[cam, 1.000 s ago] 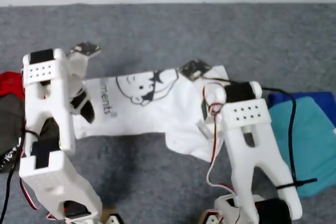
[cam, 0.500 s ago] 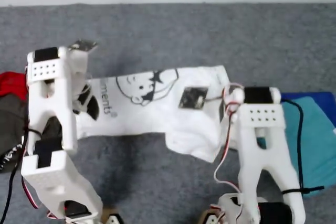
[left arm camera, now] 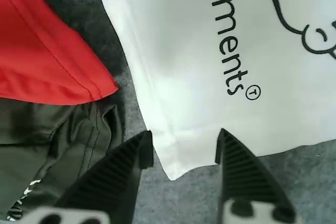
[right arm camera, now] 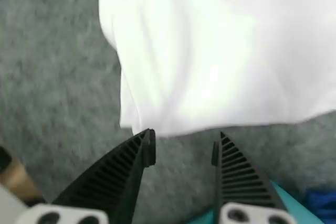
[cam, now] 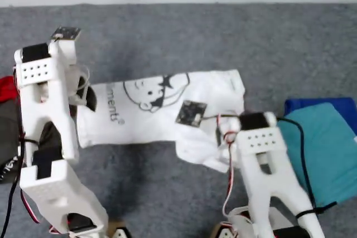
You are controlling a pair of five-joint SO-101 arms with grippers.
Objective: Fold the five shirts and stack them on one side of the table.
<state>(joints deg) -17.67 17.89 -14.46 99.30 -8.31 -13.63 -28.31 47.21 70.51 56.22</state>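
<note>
Looking soft and light, the white shirt (cam: 146, 122) wants pinching at its corners; left gripper (left arm camera: 184, 141) and right gripper (right arm camera: 184, 139) both gape open.

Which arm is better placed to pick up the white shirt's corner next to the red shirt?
Left. The left gripper, open, hangs over that corner of the white shirt, beside the red shirt. The right gripper sits at the far end.

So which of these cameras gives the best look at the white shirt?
The high view: it takes in nearly the whole white shirt, lying spread on the grey table with its cartoon drawing and lettering. The left wrist view shows one corner with lettering; the right wrist view shows a plain wrinkled edge.
</note>
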